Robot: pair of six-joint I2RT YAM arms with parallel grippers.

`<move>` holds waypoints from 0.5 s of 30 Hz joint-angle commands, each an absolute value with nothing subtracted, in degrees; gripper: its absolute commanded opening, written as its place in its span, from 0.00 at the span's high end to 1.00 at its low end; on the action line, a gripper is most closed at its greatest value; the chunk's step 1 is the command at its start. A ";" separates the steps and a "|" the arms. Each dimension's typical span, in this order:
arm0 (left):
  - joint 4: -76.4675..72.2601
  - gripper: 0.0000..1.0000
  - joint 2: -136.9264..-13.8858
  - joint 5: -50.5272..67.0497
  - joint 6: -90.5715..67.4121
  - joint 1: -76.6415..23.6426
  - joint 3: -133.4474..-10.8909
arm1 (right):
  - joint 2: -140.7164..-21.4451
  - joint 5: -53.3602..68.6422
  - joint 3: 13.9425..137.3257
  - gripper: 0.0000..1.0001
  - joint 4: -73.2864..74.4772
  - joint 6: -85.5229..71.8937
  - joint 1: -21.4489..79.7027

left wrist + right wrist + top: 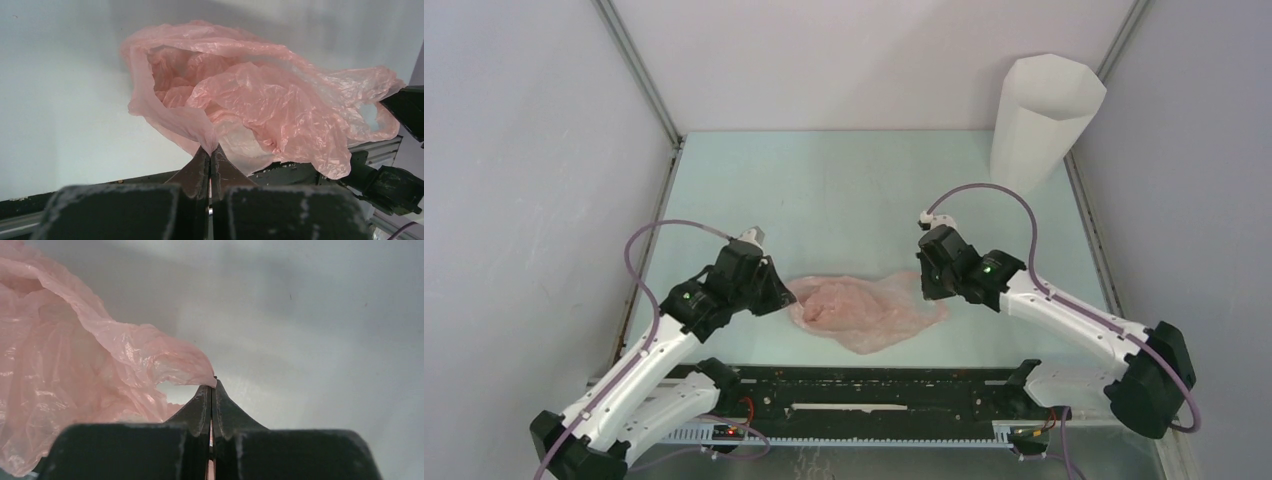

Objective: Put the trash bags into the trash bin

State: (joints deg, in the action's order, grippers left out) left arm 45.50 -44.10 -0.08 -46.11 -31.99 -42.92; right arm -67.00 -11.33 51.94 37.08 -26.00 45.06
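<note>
The pale-pink trash bag (864, 310) hangs crumpled above the table between my two arms. My left gripper (786, 296) is shut on the bag's left end; in the left wrist view the film (240, 100) is pinched at the gripper's tips (210, 148). My right gripper (927, 287) is shut on the bag's right end; in the right wrist view the film (75, 370) runs into the closed tips (213, 385). The white faceted trash bin (1041, 122) stands upright at the far right corner, well apart from both grippers.
Grey enclosure walls stand on the left, back and right. A black rail (874, 385) runs along the table's near edge, just in front of the bag. The pale table surface (824, 190) lies between the bag and the bin.
</note>
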 commanded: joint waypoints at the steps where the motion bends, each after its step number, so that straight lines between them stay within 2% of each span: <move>1: 43.13 1.00 -47.95 1.63 -48.55 -31.60 -42.05 | -71.73 -11.43 51.48 1.00 38.60 -27.58 43.21; 4: 40.35 1.00 -56.69 2.34 -46.63 -29.58 -47.96 | -78.50 -7.36 55.61 1.00 36.20 -26.33 38.46; 7: 39.50 1.00 -72.08 7.52 -43.88 -23.04 -62.48 | -89.48 -3.78 70.04 1.00 39.89 -24.94 31.86; 9: 44.21 1.00 -81.91 9.62 -43.44 -18.71 -79.91 | -97.88 -2.17 88.22 1.00 52.80 -25.33 27.63; 12: 51.57 1.00 -90.59 5.70 -38.71 -17.70 -114.28 | -106.57 -5.41 126.71 1.00 68.84 -22.86 26.41; 14: 50.27 1.00 -91.43 -3.04 -29.63 -22.93 -134.00 | -107.60 -11.71 148.78 1.00 69.44 -16.95 30.63; 15: 48.76 1.00 -90.64 -5.94 -25.77 -25.95 -139.19 | -105.08 -14.78 154.22 1.00 66.25 -13.71 33.56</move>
